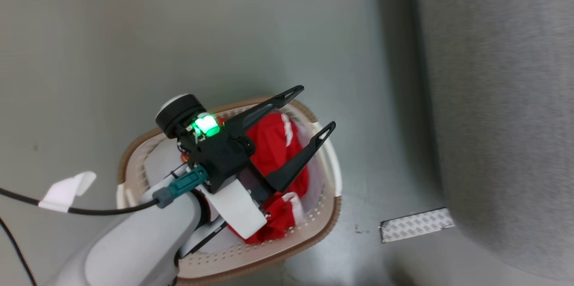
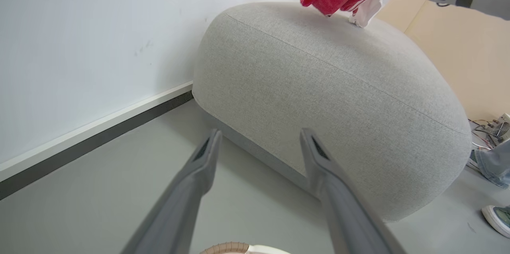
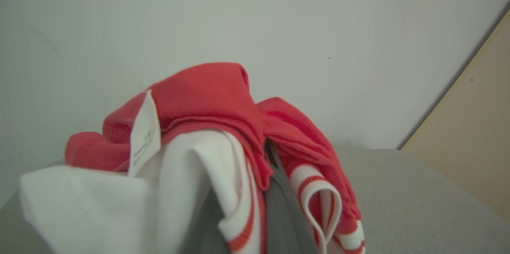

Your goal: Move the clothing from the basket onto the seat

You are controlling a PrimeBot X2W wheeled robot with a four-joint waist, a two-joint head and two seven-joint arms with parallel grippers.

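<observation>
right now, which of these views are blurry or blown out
Head view: the green light glares on the left gripper, and the seat looks soft. Left wrist view: the seat is crisp, the near fingers blurred. Right wrist view: the clothing is close and slightly soft.

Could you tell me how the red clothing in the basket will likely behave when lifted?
Probably floppy: the clothing lies crumpled in the basket, and the piece pinched in the right gripper droops in folds. Likely light, since a narrow pinch carries it. Loose ends may trail.
</observation>
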